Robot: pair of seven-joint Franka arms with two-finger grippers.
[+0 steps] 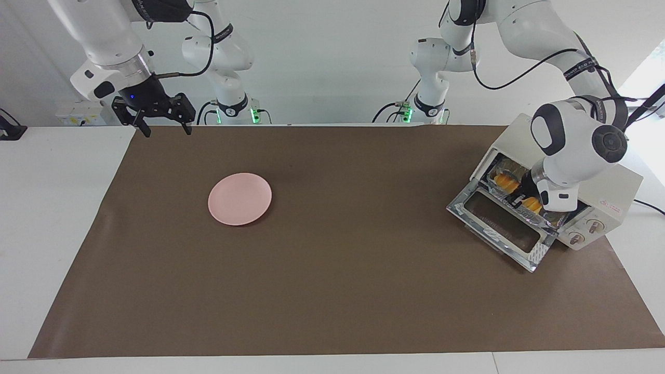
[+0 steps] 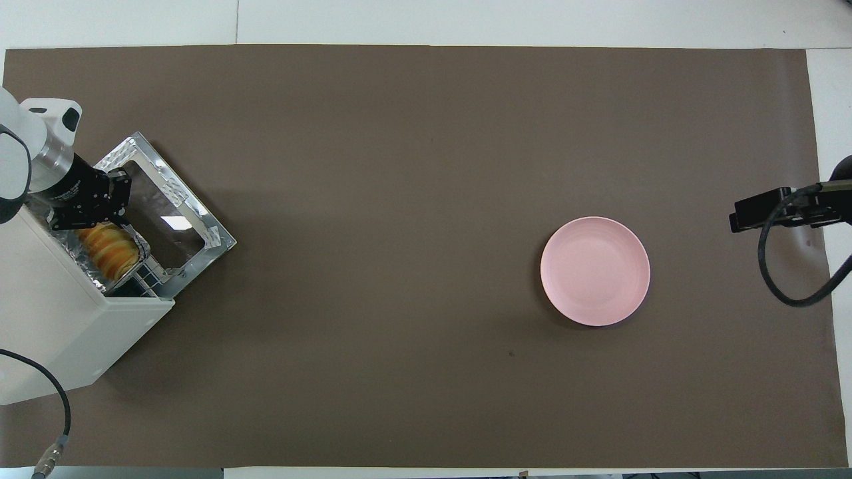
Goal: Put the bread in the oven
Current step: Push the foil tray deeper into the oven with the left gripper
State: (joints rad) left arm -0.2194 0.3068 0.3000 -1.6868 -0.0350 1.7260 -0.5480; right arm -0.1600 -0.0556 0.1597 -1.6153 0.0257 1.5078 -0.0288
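The bread (image 1: 503,181) lay in a foil tray (image 2: 73,251) inside the oven (image 1: 613,195), at three o'clock in the facing view, door down. The left gripper (image 1: 521,200), fingers together, pressed the tray's edge. The right gripper (image 1: 163,130) waited, fingers apart, at ten o'clock.

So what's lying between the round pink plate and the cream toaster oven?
Nothing: only bare brown mat between the round pink plate and the cream toaster oven, clearest overhead.

Matt brown paper mat (image 1: 332,291) — crinkled shiny foil tray (image 2: 100,283), glossy glass door (image 1: 501,228).
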